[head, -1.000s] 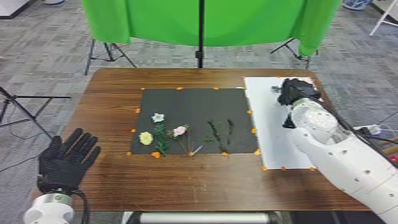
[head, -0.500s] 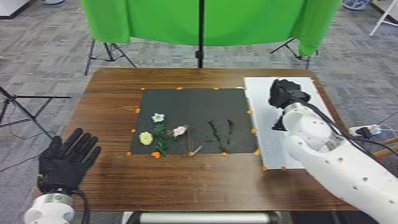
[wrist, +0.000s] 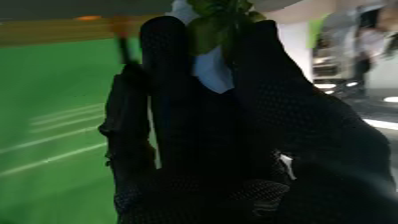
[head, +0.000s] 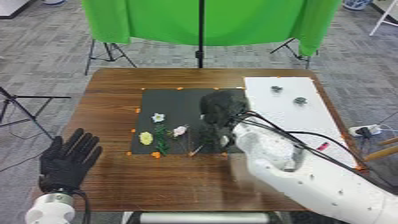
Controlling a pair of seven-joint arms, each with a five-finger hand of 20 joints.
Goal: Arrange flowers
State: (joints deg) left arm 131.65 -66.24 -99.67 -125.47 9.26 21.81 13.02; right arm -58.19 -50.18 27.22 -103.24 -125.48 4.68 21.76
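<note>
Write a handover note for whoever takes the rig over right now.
Left hand: open, at the table's left edge.
Right hand: over the dark mat's right part; something green and white is at it, grip unclear.
Things: white flower, yellow flower, pink flower lying on the mat; two small dark pieces on the white sheet.
Done: no finished arrangement visible.
Left: probably arranging these three.

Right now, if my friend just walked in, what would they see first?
Probably the big bright green cloth hanging beyond the brown wooden table. Then the robot's black-gloved right hand over the dark square mat, and the pale yellow flower near that mat's left edge.
</note>
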